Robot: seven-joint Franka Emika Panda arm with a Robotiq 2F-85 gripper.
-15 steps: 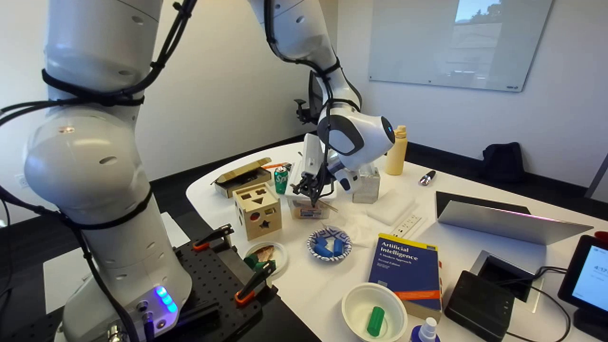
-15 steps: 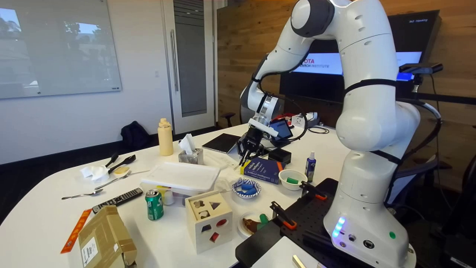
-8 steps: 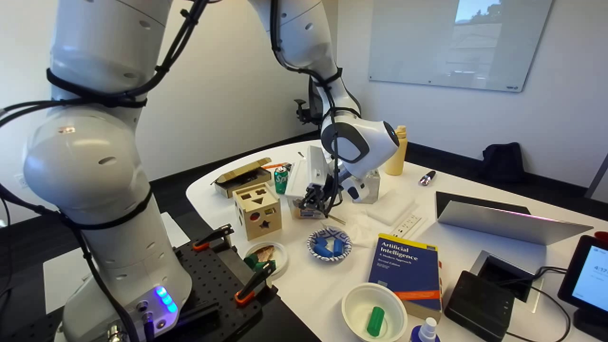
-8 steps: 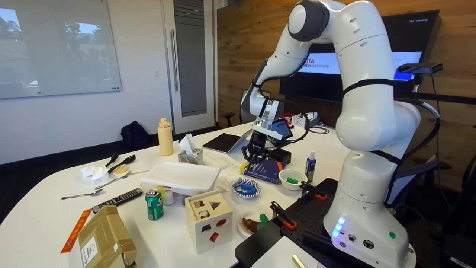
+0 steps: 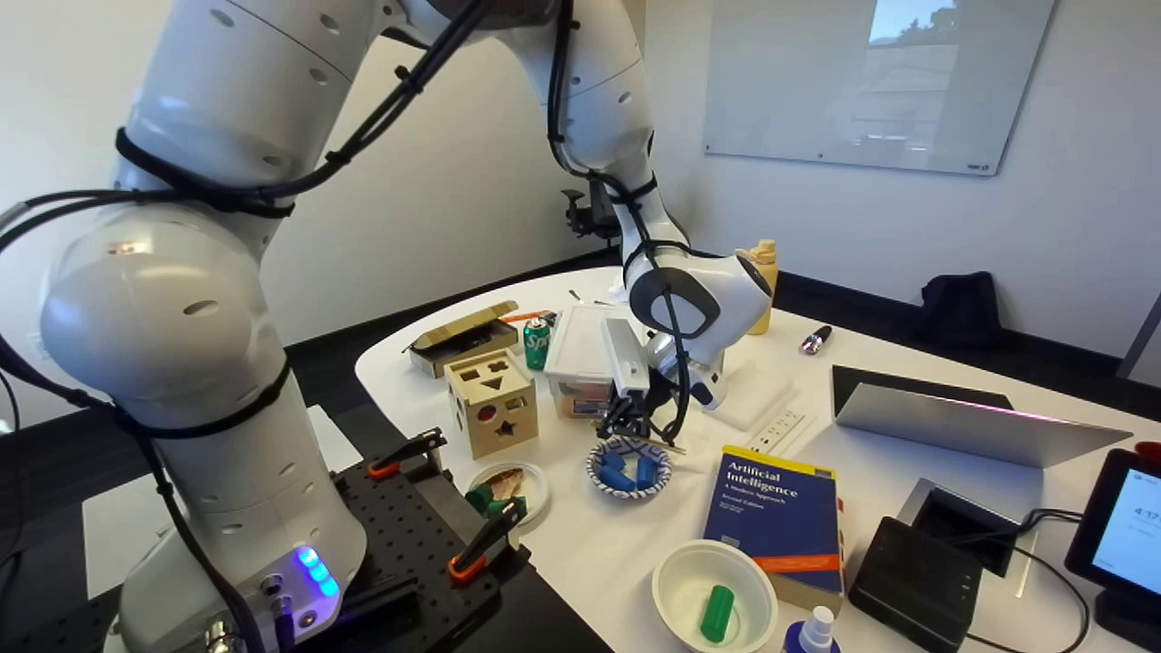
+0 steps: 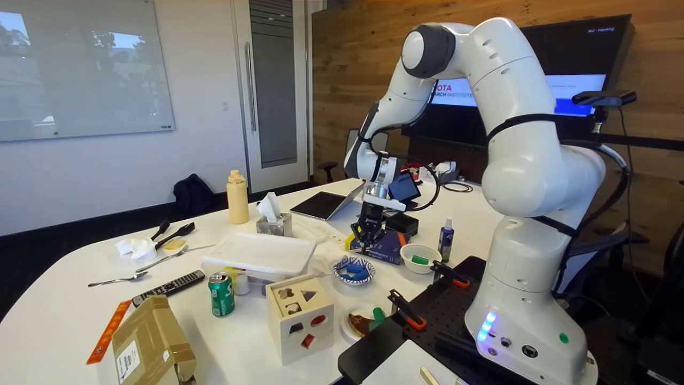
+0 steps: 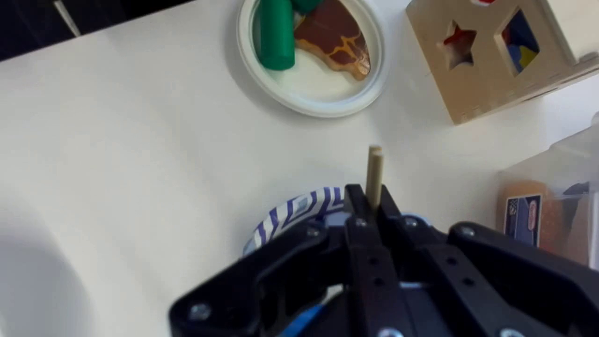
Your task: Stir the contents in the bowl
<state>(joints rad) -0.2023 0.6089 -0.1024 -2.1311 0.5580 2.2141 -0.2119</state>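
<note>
In an exterior view, at eleven o'clock from the bowl (image 5: 626,493), a green can (image 5: 537,345) shows "Spr", its other letters turned away. The patterned bowl itself sits on the worktop (image 5: 590,544) with blue pieces (image 5: 645,472) in it. At its twelve o'clock the pincer (image 7: 368,191) is pinching what look like two pale sticks (image 7: 374,174). Having a stirrer appears done; stirring seems not yet begun, and dipping the sticks among the pieces and circling them is left. Toward four o'clock a book (image 5: 771,517) reads "Artificial Intelligence, A Modern Approach, Second Edition". Farthest right, just past three o'clock, a tablet (image 5: 1125,531) shows what looks like 4:17.
</note>
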